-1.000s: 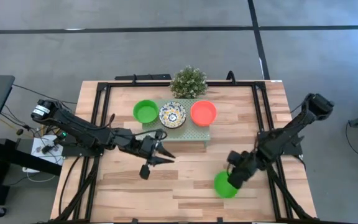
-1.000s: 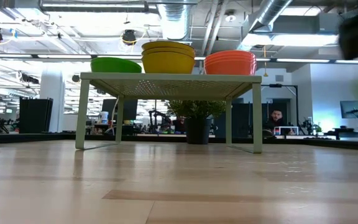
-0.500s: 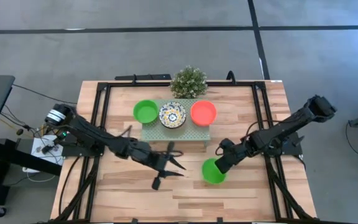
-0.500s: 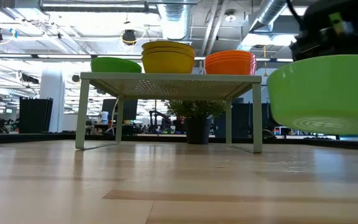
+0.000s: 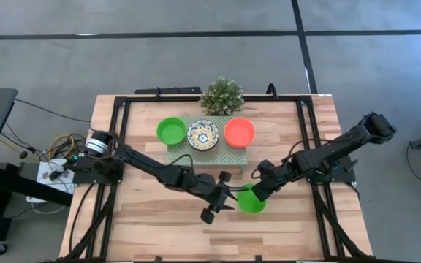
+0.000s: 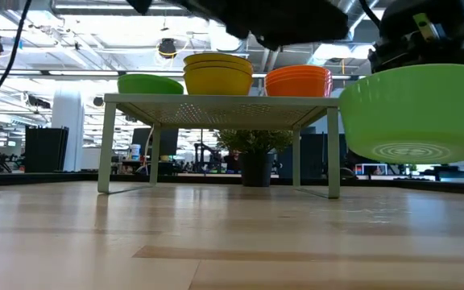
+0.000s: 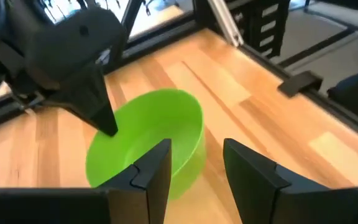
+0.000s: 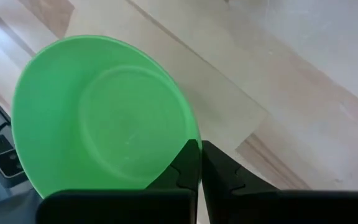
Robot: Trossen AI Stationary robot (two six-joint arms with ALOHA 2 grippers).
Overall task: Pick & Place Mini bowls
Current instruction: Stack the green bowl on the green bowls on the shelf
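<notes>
A green mini bowl (image 5: 252, 200) was held clear of the table (image 5: 283, 226) near its front middle, its rim pinched between the pressed fingers of the right gripper (image 5: 257, 188); in the low view the bowl (image 6: 416, 113) hung above the wood, empty as seen from the right wrist (image 8: 101, 115). Since half a second earlier the bowl had hardly shifted, while the left gripper (image 5: 225, 202) had been carried rightward to just beside it, fingers spread on either side of the near rim (image 7: 148, 146). Farther back, the pale green platform (image 5: 232, 158) carried a green bowl stack (image 5: 171, 131), a patterned bowl stack (image 5: 202, 134) and an orange-red bowl stack (image 5: 239, 132), unchanged. A small plant (image 5: 221, 96) stood behind.
</notes>
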